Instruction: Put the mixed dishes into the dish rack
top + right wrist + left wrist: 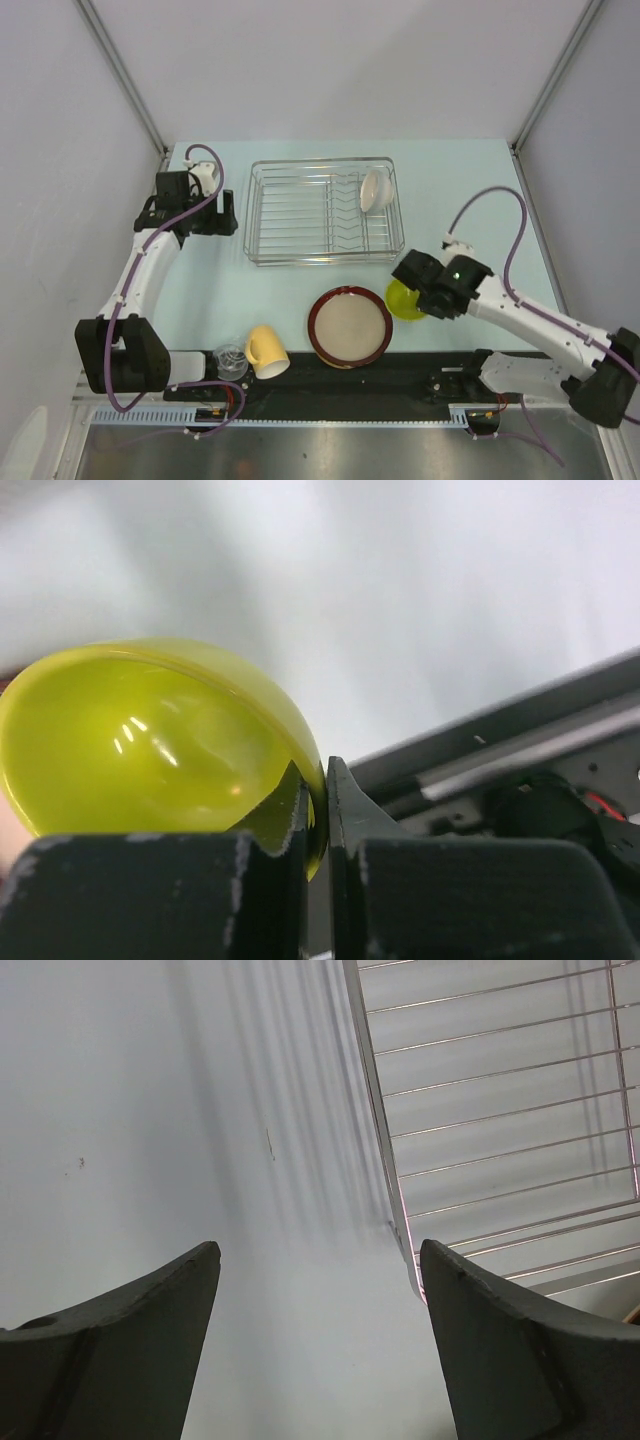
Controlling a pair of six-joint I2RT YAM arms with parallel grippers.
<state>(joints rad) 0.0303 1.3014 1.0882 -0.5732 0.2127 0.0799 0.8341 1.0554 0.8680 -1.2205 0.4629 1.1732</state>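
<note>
Since our right gripper [318, 775] pinches only the rim of the lime-green bowl [150, 740], it may slip before reaching the dish rack [290, 215] at eleven o'clock; our left gripper [320, 1250] gapes empty.

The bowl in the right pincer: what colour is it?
A lime-green bowl, glossy; clearest in the right wrist view.

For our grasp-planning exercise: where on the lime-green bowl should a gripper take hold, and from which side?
Grip the lime-green bowl by its thin rim, one finger inside, one outside, from the right arm's side, as the right gripper pinches it. Its rounded wall offers no flat hold.
</note>
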